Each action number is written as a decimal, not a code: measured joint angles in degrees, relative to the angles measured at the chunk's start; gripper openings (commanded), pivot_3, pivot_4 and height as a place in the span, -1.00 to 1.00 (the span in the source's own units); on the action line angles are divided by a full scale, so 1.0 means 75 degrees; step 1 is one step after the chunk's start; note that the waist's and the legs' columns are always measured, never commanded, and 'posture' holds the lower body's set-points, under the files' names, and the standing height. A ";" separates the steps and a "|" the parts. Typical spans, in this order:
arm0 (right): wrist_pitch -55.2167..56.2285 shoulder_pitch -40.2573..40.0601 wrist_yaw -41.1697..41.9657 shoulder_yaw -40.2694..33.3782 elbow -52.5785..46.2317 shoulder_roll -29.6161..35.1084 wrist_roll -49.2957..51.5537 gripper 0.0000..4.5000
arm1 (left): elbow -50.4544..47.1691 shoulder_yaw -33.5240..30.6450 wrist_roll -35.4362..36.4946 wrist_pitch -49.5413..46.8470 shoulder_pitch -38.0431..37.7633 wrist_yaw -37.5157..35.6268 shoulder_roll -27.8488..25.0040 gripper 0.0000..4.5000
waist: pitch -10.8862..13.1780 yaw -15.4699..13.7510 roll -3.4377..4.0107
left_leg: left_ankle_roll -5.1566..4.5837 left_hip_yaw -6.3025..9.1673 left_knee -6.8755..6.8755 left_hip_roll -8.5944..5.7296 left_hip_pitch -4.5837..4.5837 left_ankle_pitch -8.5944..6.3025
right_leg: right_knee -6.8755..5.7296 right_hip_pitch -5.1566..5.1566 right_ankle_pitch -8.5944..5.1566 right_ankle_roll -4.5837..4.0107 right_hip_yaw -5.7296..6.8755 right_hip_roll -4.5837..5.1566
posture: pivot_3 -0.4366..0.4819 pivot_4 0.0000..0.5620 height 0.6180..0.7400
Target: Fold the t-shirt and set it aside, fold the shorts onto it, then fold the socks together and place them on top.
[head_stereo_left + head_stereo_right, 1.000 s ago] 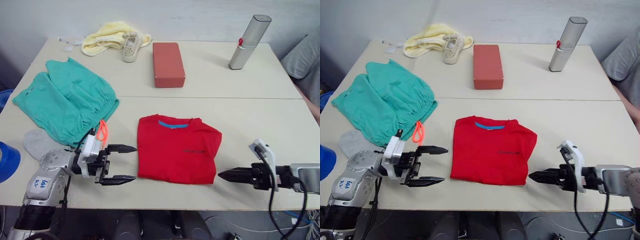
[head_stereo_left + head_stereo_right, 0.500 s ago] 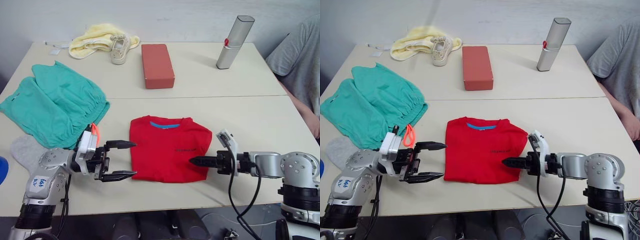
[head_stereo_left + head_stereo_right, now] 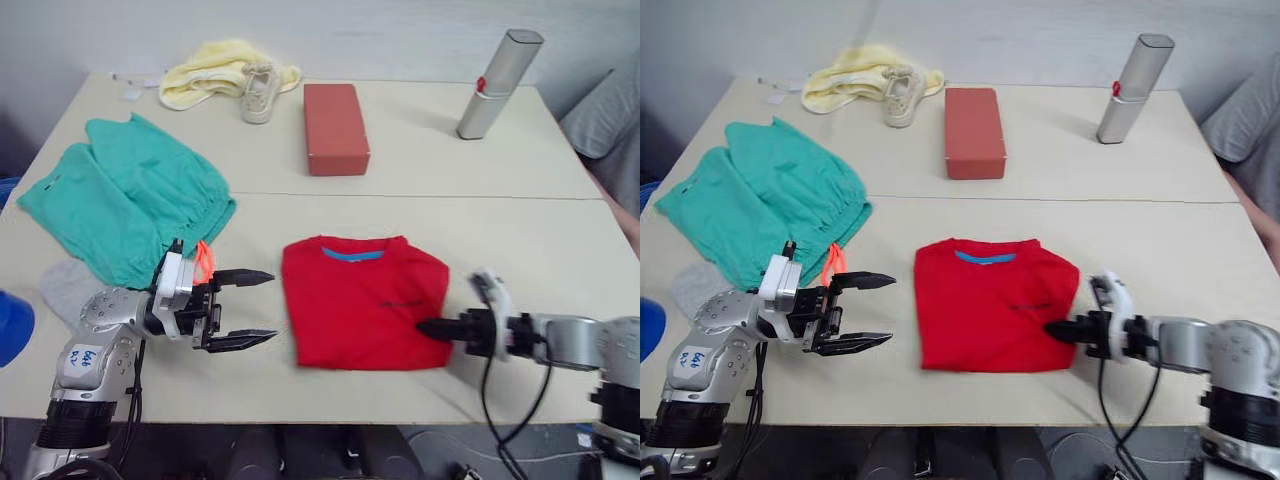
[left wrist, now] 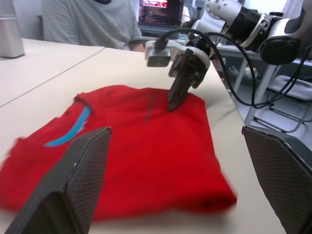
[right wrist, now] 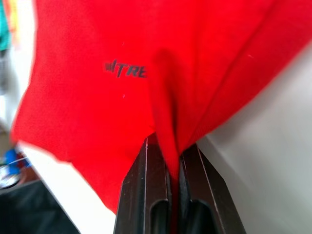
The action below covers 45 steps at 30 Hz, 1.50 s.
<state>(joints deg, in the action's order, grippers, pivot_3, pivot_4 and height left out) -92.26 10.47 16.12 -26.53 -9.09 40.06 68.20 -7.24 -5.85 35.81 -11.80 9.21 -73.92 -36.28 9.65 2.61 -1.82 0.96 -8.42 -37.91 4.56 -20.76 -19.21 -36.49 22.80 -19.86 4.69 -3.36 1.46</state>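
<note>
The red t-shirt (image 3: 365, 315) lies folded near the table's front edge, blue collar band toward the back. My right gripper (image 3: 428, 327) is at its right edge and is shut on a fold of the red fabric, which shows pinched between the fingers (image 5: 141, 195). My left gripper (image 3: 270, 306) hovers open just left of the t-shirt, apart from it. The teal shorts (image 3: 125, 205) lie spread at the left with an orange drawstring (image 3: 204, 262). One grey sock (image 3: 62, 284) lies partly under the shorts' front edge.
At the back of the table are a red-brown block (image 3: 336, 128), a silver bottle (image 3: 497, 85), and a pale yellow cloth (image 3: 210, 75) with a small cream shoe (image 3: 258, 93). A person's grey sleeve (image 3: 612, 105) shows at the right. A blue object (image 3: 12, 325) sits at the left edge.
My right gripper moved left to the t-shirt's right edge and shut on the fabric. The left gripper stayed open beside the t-shirt. The camera swayed.
</note>
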 measured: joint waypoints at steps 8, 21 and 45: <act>0.0147 -0.1285 0.0269 -0.1660 -0.0024 0.0997 -0.0272 -0.99 | 0.0393 0.0236 -0.0063 0.0062 0.0437 -0.0124 0.0175 1.00 | -0.0008 -0.0045 0.0018 | -0.0004 -0.0010 -0.0010 -0.0001 -0.0059 0.0005 | -0.0006 0.0065 0.0009 0.0016 -0.0010 -0.0008 | -0.05 -0.47 1.00; 0.2609 -0.2033 0.2109 -0.1852 0.2400 0.2792 -0.2754 -0.99 | 0.0767 0.0299 -0.0152 0.0078 0.0631 -0.0374 0.0110 1.00 | -0.0004 -0.0006 0.0039 | -0.0020 -0.0035 -0.0021 -0.0018 -0.0057 0.0021 | -0.0010 0.0071 0.0028 0.0049 -0.0034 -0.0006 | -0.05 -0.47 1.00; 0.5809 -0.5650 0.5660 -0.3705 0.1229 0.3383 -0.5017 0.43 | 0.0726 -0.0016 -0.0243 0.0119 0.0302 -0.0403 -0.0247 1.00 | -0.0003 -0.0037 0.0089 | -0.0021 -0.0037 -0.0015 -0.0029 -0.0045 0.0022 | -0.0004 0.0060 0.0042 0.0072 -0.0023 -0.0009 | -0.05 -0.47 1.00</act>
<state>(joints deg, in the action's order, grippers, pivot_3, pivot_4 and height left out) -48.69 -31.90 58.57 -54.32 0.12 65.43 30.58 -1.80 -5.98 33.98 -10.91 11.47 -76.94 -38.13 9.63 2.34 -1.15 0.80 -8.69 -38.03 4.34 -21.10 -19.05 -36.52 23.25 -19.54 5.22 -3.53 1.39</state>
